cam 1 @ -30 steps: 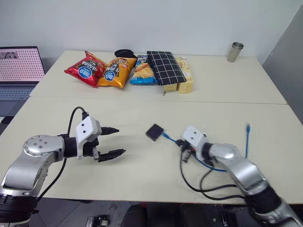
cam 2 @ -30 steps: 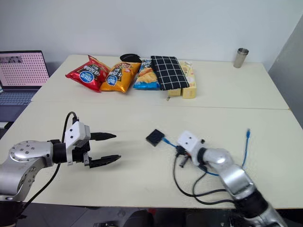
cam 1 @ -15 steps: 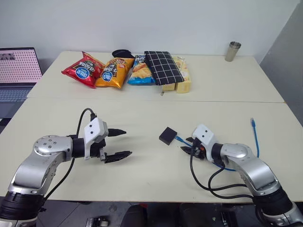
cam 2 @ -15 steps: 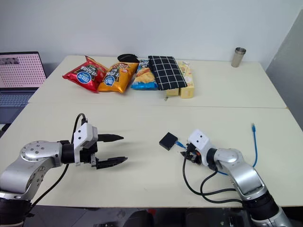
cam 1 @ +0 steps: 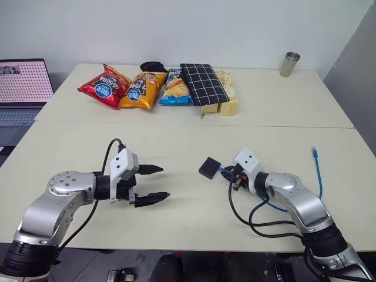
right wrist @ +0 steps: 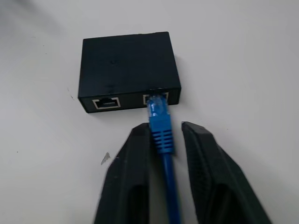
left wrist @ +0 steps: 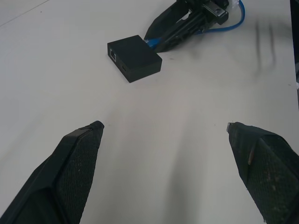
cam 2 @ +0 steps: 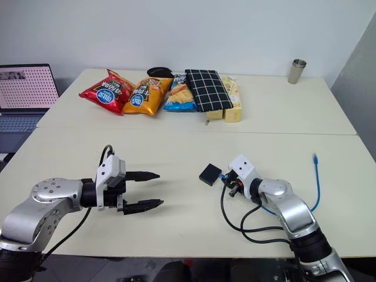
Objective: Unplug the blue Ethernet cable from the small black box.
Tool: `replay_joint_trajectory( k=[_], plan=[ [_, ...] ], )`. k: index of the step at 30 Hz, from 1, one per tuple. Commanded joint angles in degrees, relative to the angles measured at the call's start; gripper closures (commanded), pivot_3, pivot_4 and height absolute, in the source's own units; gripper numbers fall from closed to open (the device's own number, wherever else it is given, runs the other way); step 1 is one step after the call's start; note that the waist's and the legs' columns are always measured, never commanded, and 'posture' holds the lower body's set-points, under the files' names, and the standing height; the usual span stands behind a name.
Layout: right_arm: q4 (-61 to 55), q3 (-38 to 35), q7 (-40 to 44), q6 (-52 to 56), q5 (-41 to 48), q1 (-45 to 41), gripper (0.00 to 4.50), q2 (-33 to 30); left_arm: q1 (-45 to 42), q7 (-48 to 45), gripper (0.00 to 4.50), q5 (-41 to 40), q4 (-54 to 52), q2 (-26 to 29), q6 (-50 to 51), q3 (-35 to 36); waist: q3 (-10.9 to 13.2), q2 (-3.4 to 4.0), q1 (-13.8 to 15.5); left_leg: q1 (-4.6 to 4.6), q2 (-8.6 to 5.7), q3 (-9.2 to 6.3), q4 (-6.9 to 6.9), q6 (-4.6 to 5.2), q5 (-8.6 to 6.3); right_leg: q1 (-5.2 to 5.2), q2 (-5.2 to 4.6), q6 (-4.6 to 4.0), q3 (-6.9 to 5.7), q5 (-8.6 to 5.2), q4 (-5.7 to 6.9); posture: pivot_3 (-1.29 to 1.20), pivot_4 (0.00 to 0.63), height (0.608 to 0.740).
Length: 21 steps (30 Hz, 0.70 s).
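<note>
The small black box [cam 1: 208, 167] lies flat on the table's middle; it has two ports on one edge [right wrist: 128, 63]. The blue Ethernet cable [right wrist: 160, 123] is plugged into one port. It runs back under my right arm and its free end [cam 1: 317, 170] lies at the far right. My right gripper [right wrist: 164, 128] sits just to the right of the box, its fingers closed in on either side of the plug's blue boot. My left gripper [cam 1: 164, 183] hovers open to the left of the box, a hand's width away, with nothing between its fingers [left wrist: 81, 149].
Snack bags [cam 1: 140, 91], a checked pouch [cam 1: 204, 83] and a yellow pack [cam 1: 230, 101] lie along the far table. A metal cup [cam 1: 290, 63] stands at the back right and a laptop [cam 1: 23, 88] at the left. Black robot wiring [cam 1: 264, 226] loops near the front edge.
My right gripper let go of the cable farther back, moved up to the plug at the box and closed in again. The left gripper drifted slightly toward the box.
</note>
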Motion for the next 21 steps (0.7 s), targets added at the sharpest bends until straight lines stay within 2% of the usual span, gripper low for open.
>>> replay_joint_trajectory(
  k=[1,3,11,15,21],
  plan=[
    [-1.6,0.7,2.1,-1.5,-0.5,-0.9,4.36,-1.8,-0.6,0.6,0.0,-1.3,-1.1,-1.0,1.0,-0.2,0.0,0.0,0.0,0.0,0.0,0.0,0.0,0.0,0.0,0.0,0.0,0.0,0.0,0.0,0.0,0.0,0.15,0.74],
    [-2.5,1.6,3.5,-3.1,-1.1,-1.1,4.4,-3.1,-1.2,1.0,0.0,-1.8,-0.7,-1.7,2.2,-0.3,0.0,0.0,0.0,0.0,0.0,-0.01,0.0,0.0,0.0,0.0,0.0,0.0,-0.01,0.0,0.0,0.0,0.15,0.74],
    [-3.7,9.2,8.7,-37.9,-15.8,-6.1,4.4,-12.1,-7.3,5.1,0.0,-11.3,2.6,-7.8,15.4,1.6,0.0,0.04,-0.1,-0.02,0.01,0.01,0.03,0.01,-0.01,-0.04,0.01,0.0,-0.01,0.0,0.0,0.0,0.15,0.74],
    [-0.6,9.6,7.6,-49.6,-20.0,-9.0,4.4,-12.1,-9.8,7.2,0.0,-14.5,4.1,-10.3,19.2,1.9,0.0,0.04,-0.1,-0.02,0.02,0.01,0.03,-0.16,0.09,-0.03,0.03,0.0,-0.01,0.0,0.0,0.0,0.15,0.74],
    [1.2,8.4,6.2,-56.2,-22.1,-10.9,4.4,-9.5,-11.4,8.8,0.0,-18.2,4.6,-13.0,22.7,2.7,0.0,0.03,-0.1,-0.01,0.03,0.02,0.07,-0.18,0.1,-0.01,0.01,0.0,0.0,0.0,0.01,0.0,0.15,0.74]
  ],
)
